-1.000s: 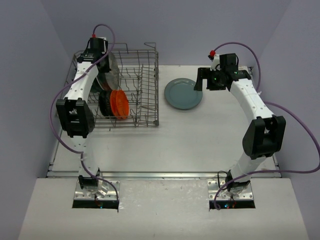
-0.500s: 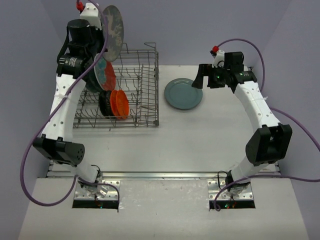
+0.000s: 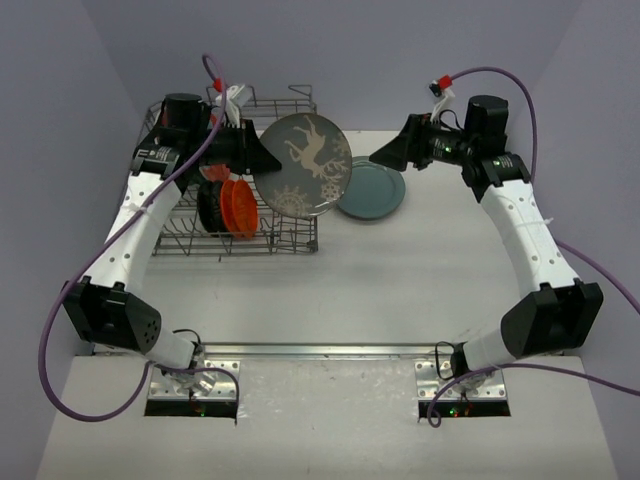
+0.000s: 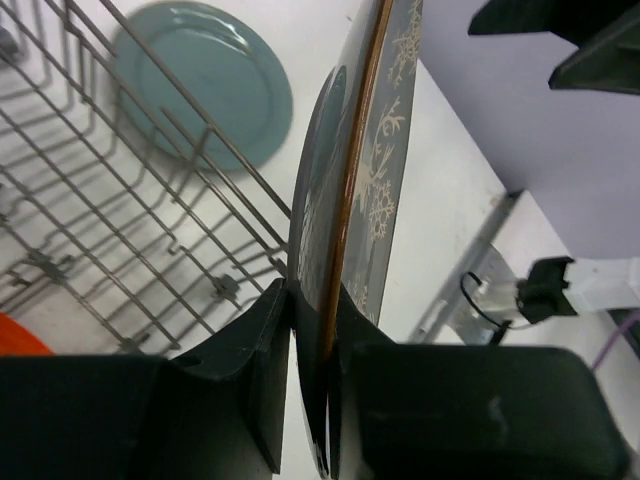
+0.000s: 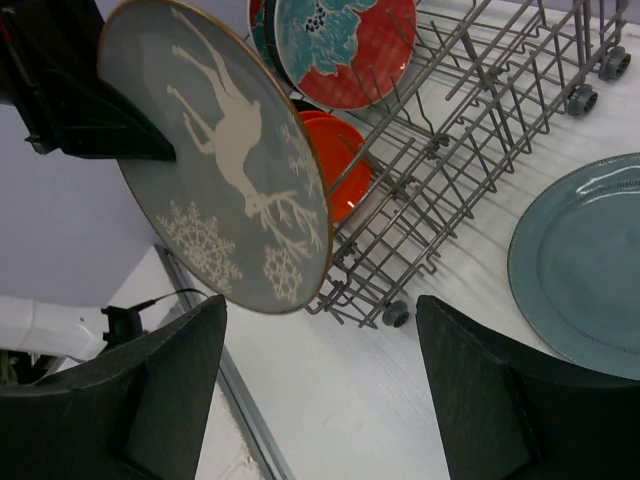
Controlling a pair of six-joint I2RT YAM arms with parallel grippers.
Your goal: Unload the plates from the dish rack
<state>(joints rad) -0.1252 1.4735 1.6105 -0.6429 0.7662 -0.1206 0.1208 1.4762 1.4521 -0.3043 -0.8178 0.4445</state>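
While the left hand (image 3: pixel 262 160) clamps the deer plate (image 3: pixel 305 165) upright in the air at the dish rack (image 3: pixel 290 235)'s right side, the right hand (image 3: pixel 390 155) hangs spread wide near the grey-blue plate (image 3: pixel 380 195) on the counter (image 3: pixel 400 280).

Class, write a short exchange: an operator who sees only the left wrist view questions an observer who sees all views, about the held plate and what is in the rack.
Operator: The left gripper holds a plate edge-on. What is on its face?
Observer: A pale deer above snowflakes, on grey.
Operator: I see bare tines and an orange edge in the rack. Any plates there?
Observer: Yes, a red floral plate stands upright in it.
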